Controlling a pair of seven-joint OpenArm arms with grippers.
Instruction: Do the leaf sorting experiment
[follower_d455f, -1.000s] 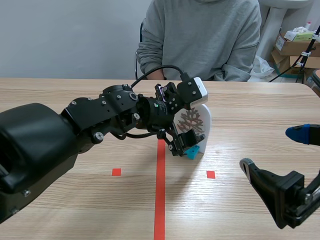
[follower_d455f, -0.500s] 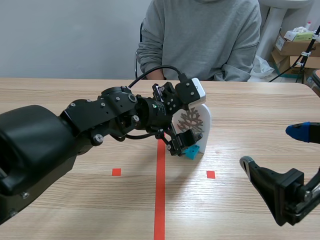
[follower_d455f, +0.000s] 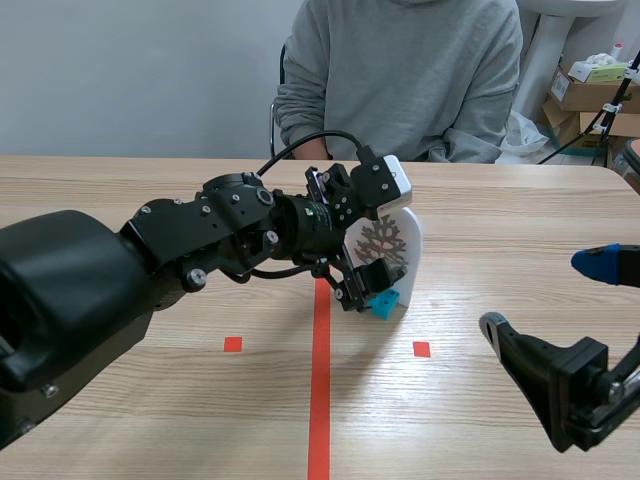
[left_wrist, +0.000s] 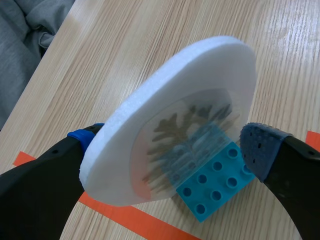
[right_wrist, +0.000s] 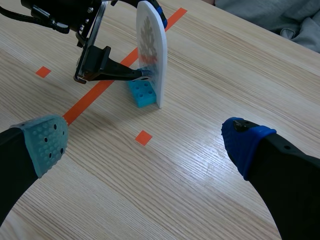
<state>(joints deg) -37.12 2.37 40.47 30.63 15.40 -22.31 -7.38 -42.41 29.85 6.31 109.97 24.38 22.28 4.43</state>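
Note:
A white foam disc (follower_d455f: 408, 238) carrying a brown leaf picture (left_wrist: 187, 132) stands upright on a blue brick base (left_wrist: 212, 185), just right of the red centre line. My left gripper (follower_d455f: 372, 262) reaches in from the left and has its open fingers around it, not yet gripping. The pads stand open on either side of the disc and brick. The right wrist view shows the disc (right_wrist: 154, 50) and brick (right_wrist: 141, 93) ahead of my right gripper (right_wrist: 145, 142). That gripper hangs open and empty over bare table at the near right (follower_d455f: 560, 330).
A person in a grey sweatshirt (follower_d455f: 400, 70) sits across the table. Cardboard boxes (follower_d455f: 590, 100) are stacked off the table at the back right. Small red tape squares (follower_d455f: 421, 349) flank the centre line (follower_d455f: 319, 400).
The left gripper shifted very slightly to the left a second ago and has held still since. The disc and the right arm are unchanged.

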